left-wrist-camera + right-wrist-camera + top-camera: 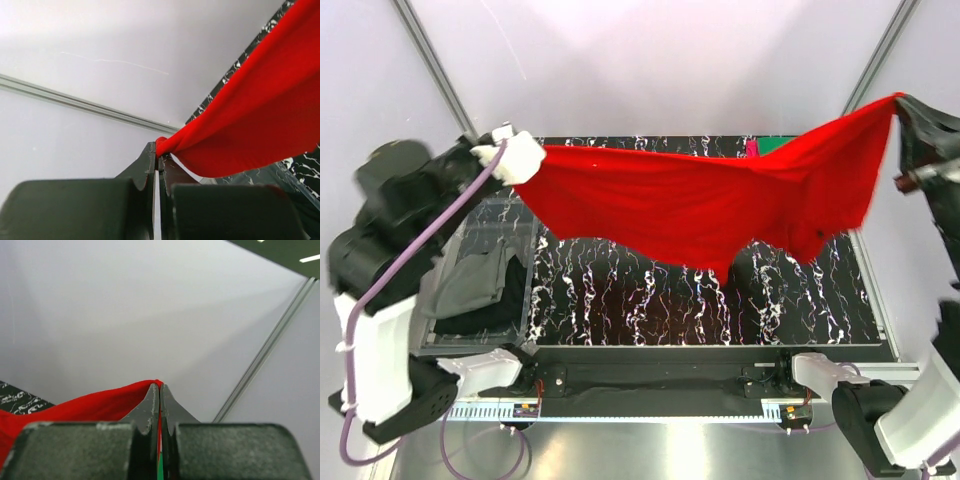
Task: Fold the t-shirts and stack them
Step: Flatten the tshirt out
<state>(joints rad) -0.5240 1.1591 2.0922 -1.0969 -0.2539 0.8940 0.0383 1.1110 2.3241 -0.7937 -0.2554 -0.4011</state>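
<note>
The bright red t-shirt point(710, 205) hangs stretched in the air above the black marbled table point(650, 300), held at both ends. My left gripper point(520, 165) is shut on its left corner; in the left wrist view the red cloth point(250, 120) runs out of the closed gripper point(160, 150). My right gripper point(900, 100) is shut on its right corner; in the right wrist view the cloth point(85, 407) is pinched at the gripper point(160, 387). A bit of the green t-shirt point(775, 145) and a sliver of pink point(751, 148) show behind the red one at the table's far edge.
A clear bin point(480, 280) at the table's left holds grey and dark clothes. Metal frame posts point(430, 60) stand at the back corners. A silver rail point(650, 410) runs along the near edge.
</note>
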